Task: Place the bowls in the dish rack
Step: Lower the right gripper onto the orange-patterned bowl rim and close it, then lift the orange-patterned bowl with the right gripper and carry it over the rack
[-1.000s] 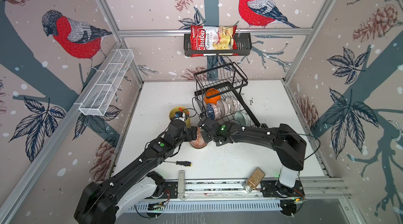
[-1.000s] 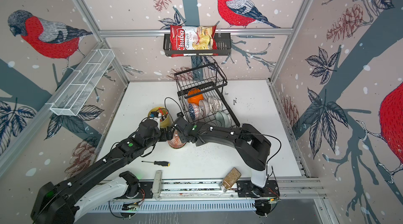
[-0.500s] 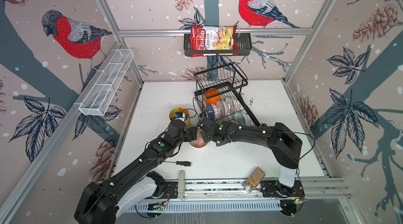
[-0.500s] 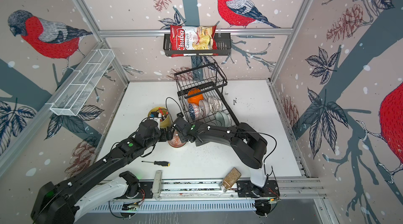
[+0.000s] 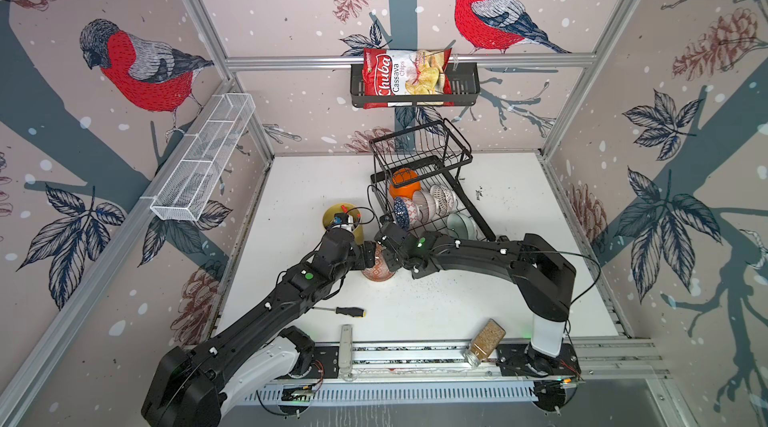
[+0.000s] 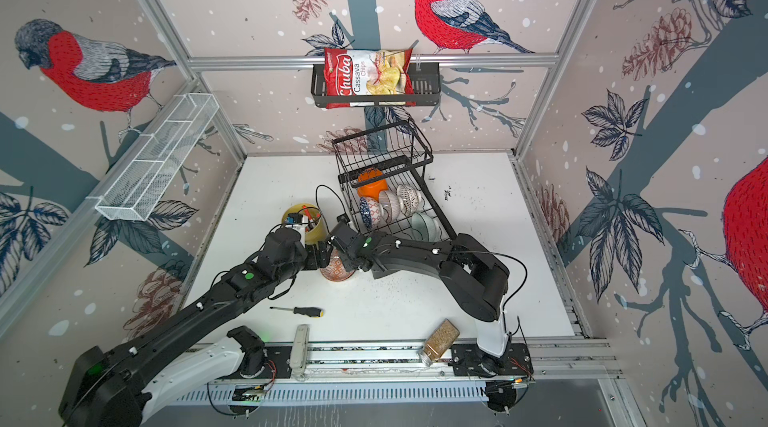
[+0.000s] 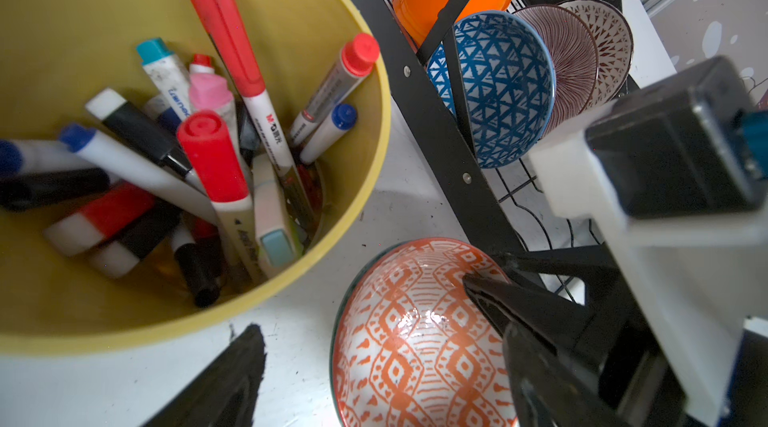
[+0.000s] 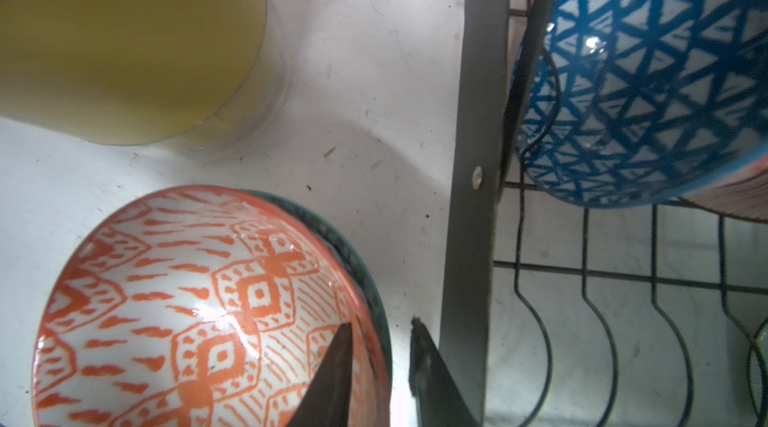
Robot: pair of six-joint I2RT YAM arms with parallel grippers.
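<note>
Right gripper [image 8: 381, 323] has just eased its jaws from a near-closed pinch to a narrow gap. They now straddle the rim of the orange-patterned bowl [image 5: 378, 269], 1 finger inside and 1 outside. Table shows between the outer finger and the rim, so nothing is clamped. The bowl has not shifted: it sits upright on the table [image 5: 415, 304] just outside the front corner post of the dish rack [image 5: 471, 206], between rack and yellow cup [image 5: 343, 217]. Left gripper [image 7: 374, 333] hangs wide open at the bowl's side away from the rack, holding nothing. 5 bowls are already in the rack's lower tray: orange plastic [image 5: 404, 183], blue [image 5: 404, 212], striped [image 5: 426, 204], lattice [image 5: 444, 196], teal [image 5: 461, 224]. Judgement: the right gripper is releasing or resetting its bite, so this last bowl remains unloaded and needs a fresh, firm grip before it can be lifted over the rack frame.
</note>
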